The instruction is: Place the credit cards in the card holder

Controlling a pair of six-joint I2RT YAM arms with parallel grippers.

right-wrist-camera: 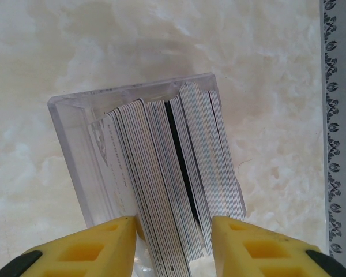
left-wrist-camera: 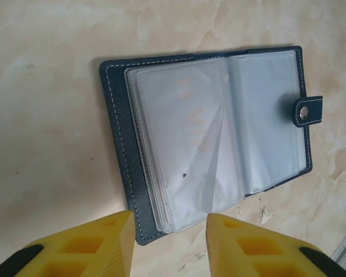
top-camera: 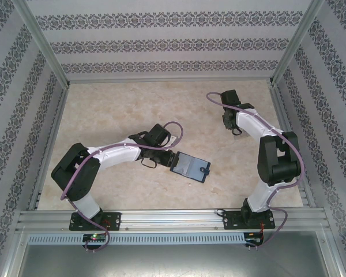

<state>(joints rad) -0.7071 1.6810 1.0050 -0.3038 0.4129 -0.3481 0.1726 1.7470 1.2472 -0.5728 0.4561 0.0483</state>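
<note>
The card holder (left-wrist-camera: pixel 118 144) lies open on the table, a navy cover with clear sleeves and a clasp tab (left-wrist-camera: pixel 307 109) on its far edge. My left gripper (left-wrist-camera: pixel 170 216) is open, with the holder's near corner between its yellow fingers (left-wrist-camera: pixel 112 242). From above, the card holder (top-camera: pixel 190 166) lies just right of the left gripper (top-camera: pixel 167 158). The credit cards (right-wrist-camera: pixel 173 173) stand on edge in a tight row, pale edges with one dark card among them. My right gripper (right-wrist-camera: pixel 174 222) is open and straddles several of them. It hangs at the back right (top-camera: pixel 233 128).
The cards stand in a clear plastic rack (right-wrist-camera: pixel 69 127) on the marble-patterned table (top-camera: pixel 132 109). Patterned walls and a metal frame close in the table, with a rail (top-camera: pixel 173 218) along the near edge.
</note>
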